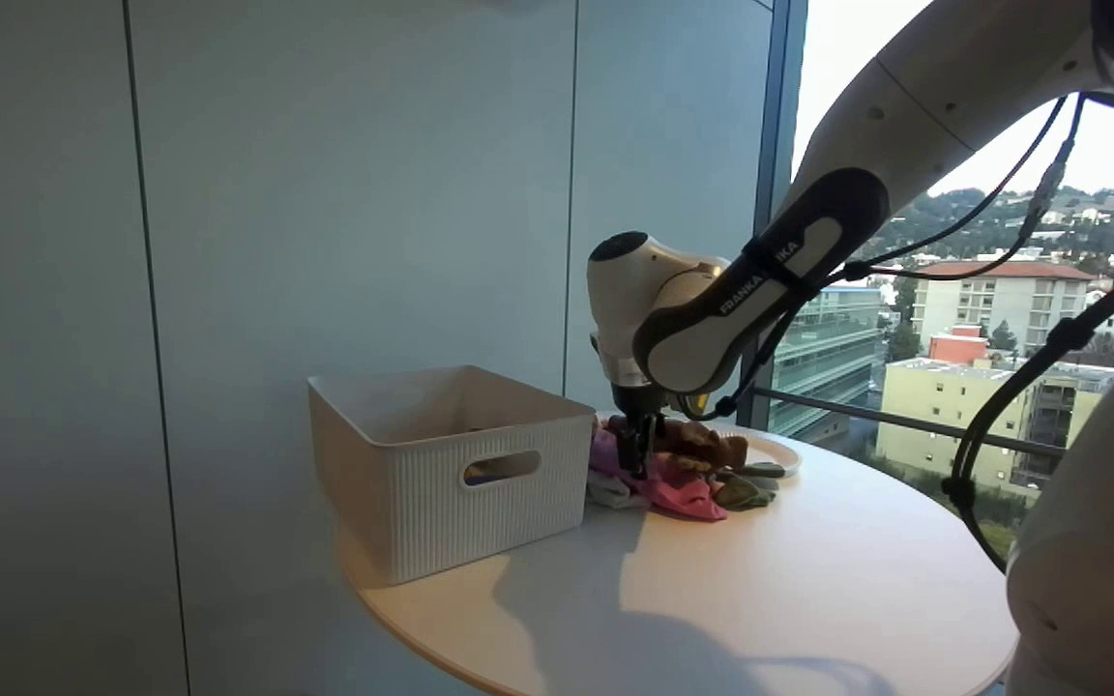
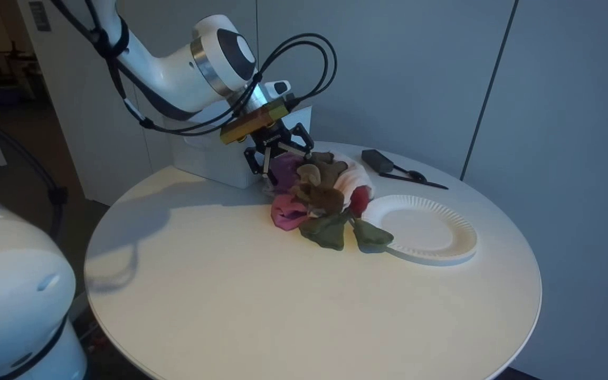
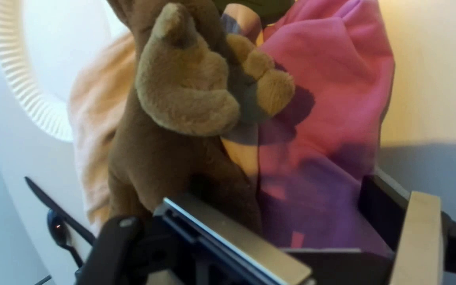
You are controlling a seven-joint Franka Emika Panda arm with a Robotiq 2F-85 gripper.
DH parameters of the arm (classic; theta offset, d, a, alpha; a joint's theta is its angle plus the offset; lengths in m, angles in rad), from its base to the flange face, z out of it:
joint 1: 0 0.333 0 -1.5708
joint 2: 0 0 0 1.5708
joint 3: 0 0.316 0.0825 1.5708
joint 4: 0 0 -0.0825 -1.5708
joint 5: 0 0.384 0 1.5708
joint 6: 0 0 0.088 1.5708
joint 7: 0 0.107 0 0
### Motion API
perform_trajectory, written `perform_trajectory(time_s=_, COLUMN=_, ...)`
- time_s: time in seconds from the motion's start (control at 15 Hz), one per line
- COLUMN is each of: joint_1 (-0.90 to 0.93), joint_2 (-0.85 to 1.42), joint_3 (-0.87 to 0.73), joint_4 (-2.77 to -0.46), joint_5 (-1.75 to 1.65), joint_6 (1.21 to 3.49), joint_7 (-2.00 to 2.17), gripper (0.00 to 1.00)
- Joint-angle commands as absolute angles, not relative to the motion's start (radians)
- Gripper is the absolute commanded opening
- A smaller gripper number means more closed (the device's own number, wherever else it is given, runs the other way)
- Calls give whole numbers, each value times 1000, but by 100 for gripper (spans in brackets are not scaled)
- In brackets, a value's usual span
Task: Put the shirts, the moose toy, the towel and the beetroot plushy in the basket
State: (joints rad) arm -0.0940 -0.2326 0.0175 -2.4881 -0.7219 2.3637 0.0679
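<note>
In an exterior view, the basket [image 1: 489, 517] stands at the left of the round table [image 1: 808, 570], its slotted end facing near; something inside shows through the slot, too little of it to name. Just to the right, the gripper [image 1: 641, 466] points down over the pink-and-purple cloth [image 1: 685, 493].

In an exterior view, the arm [image 2: 198, 79] blocks part of the basket, which stands beyond it at the far left. The moose toy [image 2: 330, 171] lies across the pink-and-purple cloth and the pale pink cloth [image 2: 355, 177]. The beetroot plushy [image 2: 359, 200] sits between the moose toy and the plate [image 2: 423, 235], one leaf overlapping the plate's rim from this angle. Black utensils [image 2: 378, 161] lie farther back.

In the wrist view, the fingers [image 3: 418, 233] stand spread wide, the cloth's purple part between them. The finger at the left overlaps the moose toy; whether they touch cannot be told. At the left lie a knife [image 3: 59, 211] and a spoon [image 3: 56, 227].
</note>
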Motion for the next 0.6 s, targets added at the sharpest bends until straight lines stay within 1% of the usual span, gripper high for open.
perform_trajectory(time_s=0.0, joint_1=-77, joint_2=-178, joint_3=25, joint_4=-2450, joint_5=-771, joint_6=2372, joint_7=162, gripper=100)
perform_trajectory(time_s=0.13, joint_1=-59, joint_2=-163, joint_3=3, joint_4=-2461, joint_5=-674, joint_6=2425, joint_7=130, gripper=100)
perform_trajectory(time_s=0.2, joint_1=-57, joint_2=-157, joint_3=-3, joint_4=-2466, joint_5=-631, joint_6=2446, joint_7=119, gripper=96)
perform_trajectory(time_s=0.27, joint_1=-58, joint_2=-153, joint_3=-6, joint_4=-2470, joint_5=-598, joint_6=2464, joint_7=118, gripper=74)
perform_trajectory(time_s=0.4, joint_1=-65, joint_2=-158, joint_3=-7, joint_4=-2483, joint_5=-571, joint_6=2509, joint_7=122, gripper=69)
perform_trajectory(time_s=0.53, joint_1=-73, joint_2=-165, joint_3=-5, joint_4=-2491, joint_5=-583, joint_6=2549, joint_7=138, gripper=53)
